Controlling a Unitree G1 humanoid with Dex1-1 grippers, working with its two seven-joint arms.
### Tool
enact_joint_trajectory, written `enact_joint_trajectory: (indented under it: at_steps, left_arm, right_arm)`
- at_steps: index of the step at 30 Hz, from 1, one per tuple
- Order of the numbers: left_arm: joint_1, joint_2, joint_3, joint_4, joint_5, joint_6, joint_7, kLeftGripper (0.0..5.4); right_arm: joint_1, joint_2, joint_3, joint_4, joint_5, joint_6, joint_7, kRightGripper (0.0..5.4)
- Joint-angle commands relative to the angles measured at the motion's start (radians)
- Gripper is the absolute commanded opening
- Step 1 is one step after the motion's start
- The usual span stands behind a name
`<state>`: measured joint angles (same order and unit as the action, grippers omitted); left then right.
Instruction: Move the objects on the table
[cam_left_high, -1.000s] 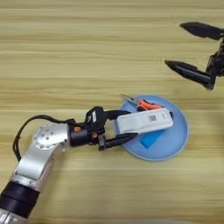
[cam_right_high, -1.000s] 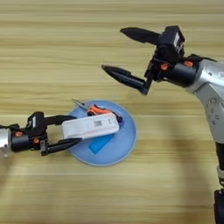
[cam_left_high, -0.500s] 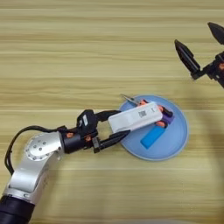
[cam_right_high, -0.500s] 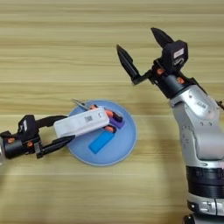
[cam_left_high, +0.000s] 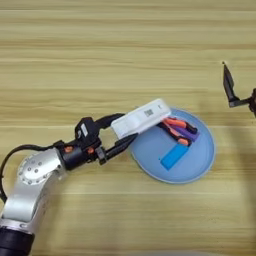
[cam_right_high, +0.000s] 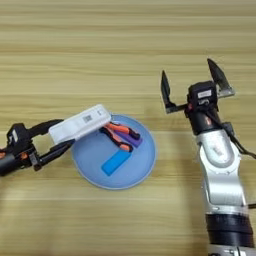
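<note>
A long white bar (cam_left_high: 142, 117) with a small label hangs tilted over the left rim of a round blue plate (cam_left_high: 202, 162). My left gripper (cam_left_high: 124, 133) is shut on the bar's left end, one black finger above and one below. The bar's right end reaches over the tips of the orange-and-black pliers (cam_left_high: 176, 128), which lie in the plate. A small bright-blue block (cam_left_high: 173, 156) lies flat in the plate's middle. My right gripper (cam_right_high: 191, 82) is open to the right of the plate, above the table, fingers spread wide and pointing to the far edge.
A purple piece (cam_left_high: 192, 134) lies under the pliers' handles in the plate. The wooden table (cam_left_high: 100, 50) stretches bare behind the plate. My right forearm (cam_right_high: 220, 170) runs down the right side; my left arm (cam_left_high: 35, 180) lies at the near left.
My left gripper has drawn the white bar a little to the left and up over the plate's rim. My right gripper has turned from pointing left to pointing away and drawn back rightward.
</note>
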<state>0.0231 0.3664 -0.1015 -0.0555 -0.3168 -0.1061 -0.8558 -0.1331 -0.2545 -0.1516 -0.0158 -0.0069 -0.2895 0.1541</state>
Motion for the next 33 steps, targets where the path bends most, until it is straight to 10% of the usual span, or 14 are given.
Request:
enact_joint_trajectory:
  at_steps: [1, 11, 33]
  left_arm:
    - [0.023, 0.008, 0.039, -0.029, 0.0, -0.006, 0.037, 2.84]
    - [0.116, -0.001, 0.131, -0.067, -0.001, 0.036, 0.161, 2.84]
    - [0.223, 0.029, 0.111, -0.098, 0.068, 0.178, 0.251, 2.84]
  right_arm:
    - [0.012, 0.01, -0.03, 0.037, -0.002, -0.032, -0.045, 5.4]
    - [0.023, 0.036, -0.005, 0.058, -0.001, -0.063, -0.072, 5.4]
    - [-0.008, 0.065, -0.019, 0.074, 0.063, -0.052, -0.07, 5.4]
